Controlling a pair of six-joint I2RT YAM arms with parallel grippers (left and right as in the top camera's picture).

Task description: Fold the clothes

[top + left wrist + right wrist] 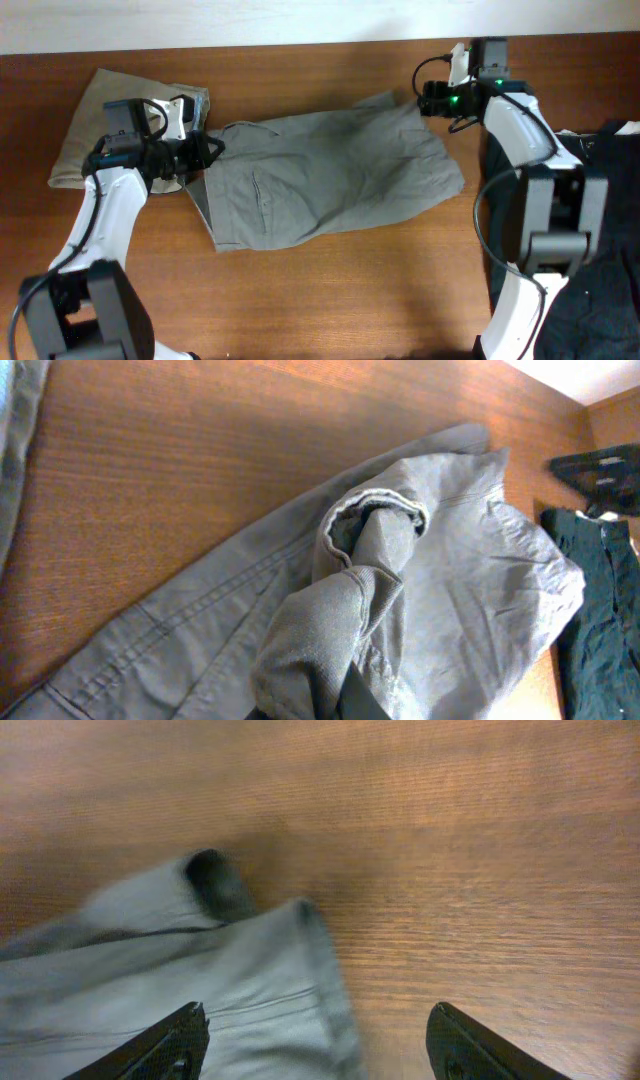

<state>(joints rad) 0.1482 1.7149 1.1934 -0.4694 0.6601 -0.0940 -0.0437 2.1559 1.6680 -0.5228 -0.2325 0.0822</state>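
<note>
The grey shorts (330, 175) lie spread and wrinkled across the middle of the table. My left gripper (205, 148) is shut on a bunched fold of the grey shorts (340, 610) at their left end, by the waistband. My right gripper (432, 98) is open above the shorts' upper right corner, with nothing in it. In the right wrist view the grey cloth's hem (250, 980) lies under the left finger, and bare wood lies under the right finger; the right gripper (315, 1035) is wide open.
Khaki-beige shorts (95, 125) lie folded at the back left, beside my left arm. A black garment (600, 240) lies at the right edge, under the right arm's base; it shows in the left wrist view (600, 600).
</note>
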